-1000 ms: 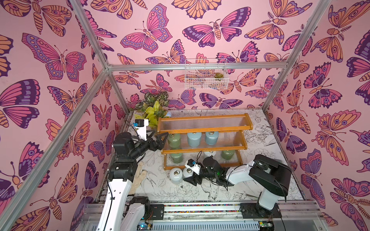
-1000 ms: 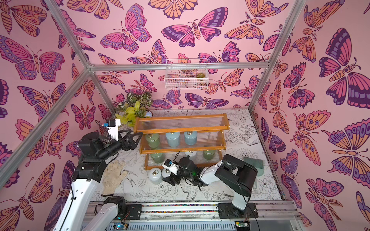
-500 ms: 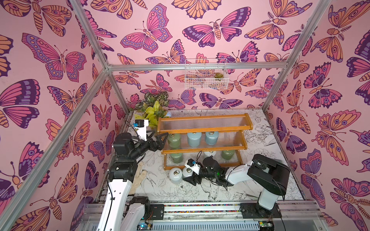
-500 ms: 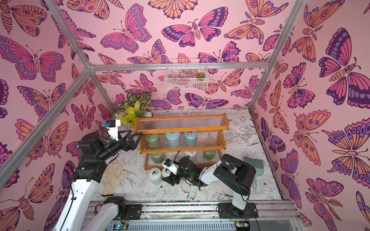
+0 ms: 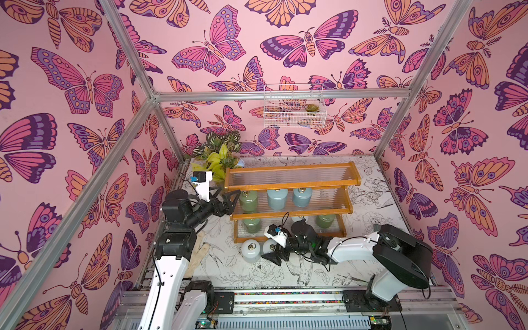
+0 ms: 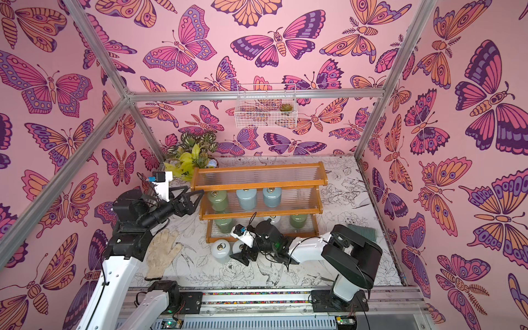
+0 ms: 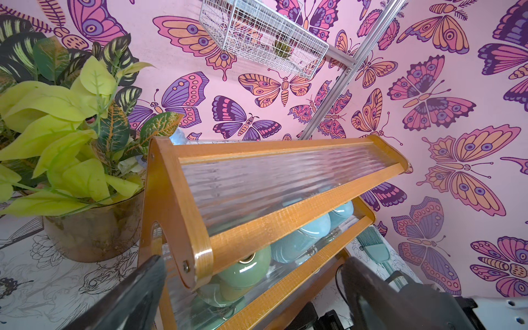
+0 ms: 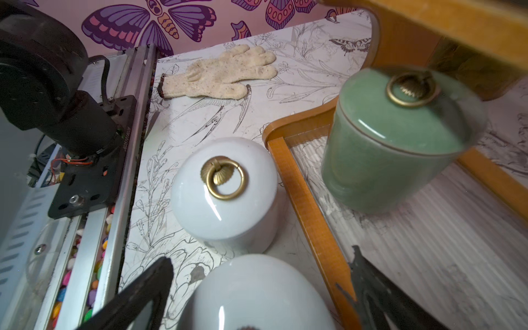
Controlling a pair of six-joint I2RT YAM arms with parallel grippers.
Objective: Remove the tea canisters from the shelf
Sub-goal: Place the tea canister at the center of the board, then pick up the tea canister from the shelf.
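The shelf (image 5: 291, 174) stands mid-table. Its middle tier carries a green canister (image 5: 248, 200) and two blue canisters (image 5: 276, 197). On the bottom tier are two green canisters (image 5: 251, 225) and a white one, half hidden by my right arm. Two white canisters (image 5: 250, 250) stand on the table before the shelf. My right gripper (image 8: 260, 257) is open around the nearer white canister (image 8: 257, 291), with gaps on both sides. My left gripper (image 7: 253, 261) is open at the shelf's left end, level with the middle tier's green canister (image 7: 245, 271).
A potted plant (image 5: 220, 154) stands behind the shelf's left end. A white wire basket (image 5: 294, 108) hangs on the back wall. A knit glove (image 6: 163, 254) lies front left and a teal brush (image 6: 361, 230) lies right of the shelf.
My right gripper has widened and let go of the white canister, which now stands on the table beside the other one. The left arm has hardly moved.
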